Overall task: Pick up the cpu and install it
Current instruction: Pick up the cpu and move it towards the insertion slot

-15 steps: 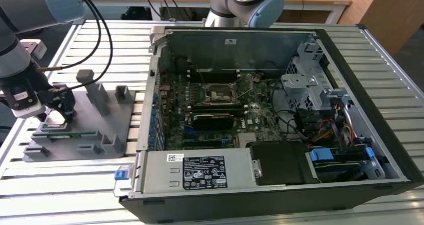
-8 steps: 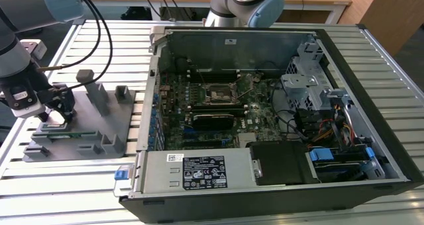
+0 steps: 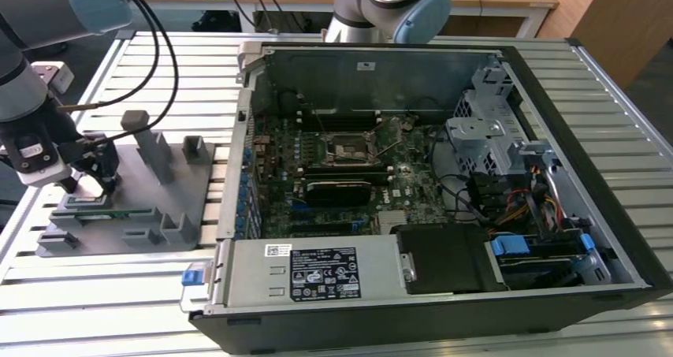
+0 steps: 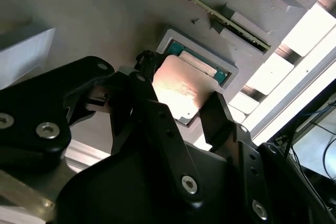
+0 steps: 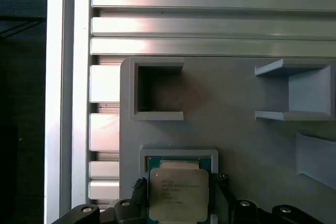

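Gripper [image 5: 179, 182], fingers against the sides of the cpu [image 5: 177, 196], grips it; the chip lies in its grey tray [image 5: 236, 129] recess. Pickup unfinished; motherboard socket [image 3: 347, 148] apparently unfilled.

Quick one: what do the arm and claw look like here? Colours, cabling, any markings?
Arm: grey metal tubes with rounded pale blue joint caps. Black cables loop alongside it. White block with a small label at the wrist. Claw: matt black, angular linked plates pinned with silver screws.
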Robot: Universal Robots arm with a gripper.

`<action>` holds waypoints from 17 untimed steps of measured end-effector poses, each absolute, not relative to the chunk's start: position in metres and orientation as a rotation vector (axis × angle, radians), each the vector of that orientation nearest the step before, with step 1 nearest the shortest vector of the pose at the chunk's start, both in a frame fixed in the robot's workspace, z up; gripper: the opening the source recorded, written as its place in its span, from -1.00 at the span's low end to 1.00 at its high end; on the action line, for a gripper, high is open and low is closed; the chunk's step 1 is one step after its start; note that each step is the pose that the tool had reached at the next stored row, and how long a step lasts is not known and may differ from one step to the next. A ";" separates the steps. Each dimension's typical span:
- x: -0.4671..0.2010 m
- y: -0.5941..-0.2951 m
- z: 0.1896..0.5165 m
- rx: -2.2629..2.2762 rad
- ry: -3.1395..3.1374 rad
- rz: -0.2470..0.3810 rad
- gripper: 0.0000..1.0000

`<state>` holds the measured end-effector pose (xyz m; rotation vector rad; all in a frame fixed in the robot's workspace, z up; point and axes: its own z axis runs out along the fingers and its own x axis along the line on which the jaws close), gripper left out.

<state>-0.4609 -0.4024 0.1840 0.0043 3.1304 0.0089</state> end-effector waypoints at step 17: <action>-0.463 -0.402 0.184 0.005 3.130 0.020 0.22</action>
